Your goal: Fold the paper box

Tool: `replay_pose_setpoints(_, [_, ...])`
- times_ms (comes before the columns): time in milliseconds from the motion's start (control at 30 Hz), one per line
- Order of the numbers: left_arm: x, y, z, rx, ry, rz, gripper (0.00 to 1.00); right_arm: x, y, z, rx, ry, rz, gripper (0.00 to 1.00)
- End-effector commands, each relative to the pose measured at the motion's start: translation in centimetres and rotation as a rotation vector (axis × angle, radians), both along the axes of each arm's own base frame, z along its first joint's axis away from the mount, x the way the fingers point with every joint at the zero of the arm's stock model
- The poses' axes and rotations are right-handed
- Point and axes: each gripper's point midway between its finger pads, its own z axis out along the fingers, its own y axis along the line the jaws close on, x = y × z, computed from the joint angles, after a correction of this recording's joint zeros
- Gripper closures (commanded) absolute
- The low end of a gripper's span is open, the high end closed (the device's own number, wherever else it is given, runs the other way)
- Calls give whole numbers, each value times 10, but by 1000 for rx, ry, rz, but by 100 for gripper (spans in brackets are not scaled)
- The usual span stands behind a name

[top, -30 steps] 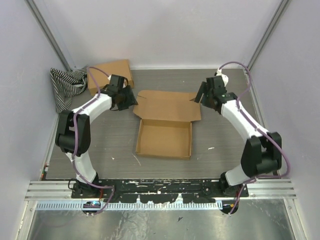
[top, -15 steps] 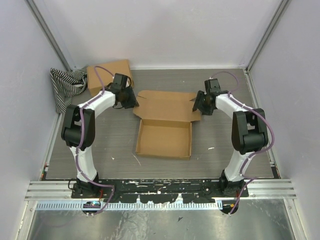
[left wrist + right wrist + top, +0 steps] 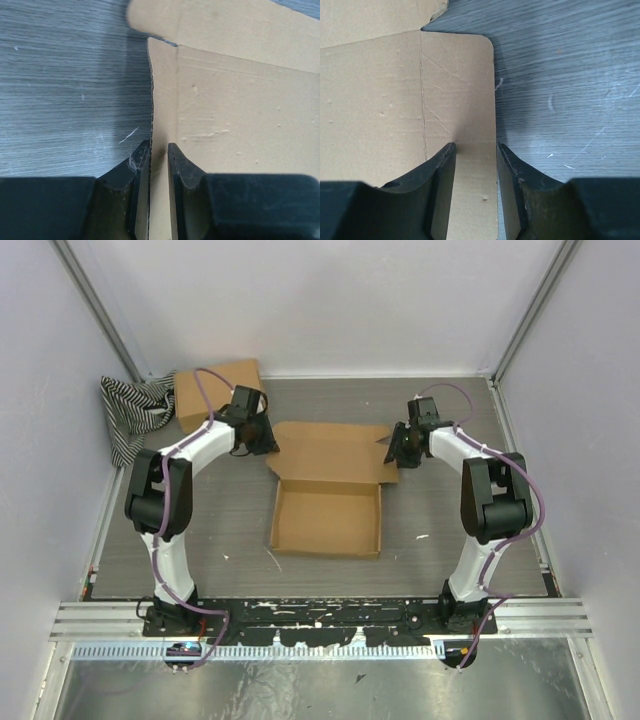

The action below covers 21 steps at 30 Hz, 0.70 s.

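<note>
The paper box (image 3: 328, 518) lies in the middle of the table as a shallow open tray, with its lid panel (image 3: 335, 448) spread flat behind it. My left gripper (image 3: 264, 443) is at the lid's left edge. In the left wrist view the jaws (image 3: 157, 145) stand narrowly apart, with the cardboard edge (image 3: 150, 100) between them. My right gripper (image 3: 398, 450) is at the lid's right side flap. In the right wrist view it (image 3: 475, 145) is open, and the flap (image 3: 460, 90) lies flat between and below the fingers.
A second brown cardboard box (image 3: 215, 390) stands at the back left, just behind my left arm. A black-and-white striped cloth (image 3: 135, 412) lies against the left wall. The enclosure walls are close on both sides.
The right arm has lowered its gripper onto the right end of the lid panel. The right gripper moved left onto the side flap. The box has not shifted.
</note>
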Motion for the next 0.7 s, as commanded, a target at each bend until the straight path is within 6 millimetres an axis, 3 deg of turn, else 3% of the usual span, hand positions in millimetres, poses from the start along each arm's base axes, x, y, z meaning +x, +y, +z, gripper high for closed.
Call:
replay_pose_setpoints(0, [2,-13,28,12,-66,-44,73,15,24,60,24,-154,71,58])
replay_pose_setpoints(367, [-10,-24,36,34,-89,-85,73,12,36,90,-28,-210,103,60])
replay_pose_setpoints(467, [-12,-24,31,45,-75,-89,73,13,42,86,-42,-195,123,60])
replay_pose_setpoints(667, [-14,-24,24,83,-69,-93,73,11,56,56,-98,-104,181,60])
